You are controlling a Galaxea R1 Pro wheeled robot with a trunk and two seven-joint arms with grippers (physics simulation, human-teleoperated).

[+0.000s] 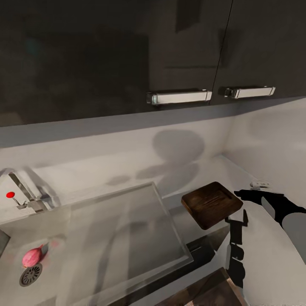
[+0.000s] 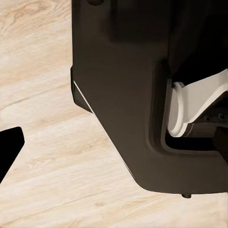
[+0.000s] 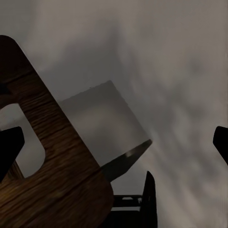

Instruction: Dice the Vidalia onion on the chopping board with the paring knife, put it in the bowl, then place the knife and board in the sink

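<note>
- here, in the head view, we see the sink (image 1: 106, 238) set in the grey countertop (image 1: 204, 170), a pink onion (image 1: 32, 256) lying in the basin just beside the round drain (image 1: 30, 275), its pointed end toward the upper right.
- the chopping board (image 1: 212, 204) is off the counter, tilted, its long axis running from the sink side toward the right gripper (image 1: 255, 193), which is at its far corner.
- in the right wrist view we see the board (image 3: 52, 161) close up, with a handle cutout; the dark fingertips (image 3: 9, 149) are wide apart.
- the left wrist view shows wooden floor (image 2: 42, 156) and the robot's dark base (image 2: 123, 95); we cannot tell that gripper's state.
- we read no writing.
</note>
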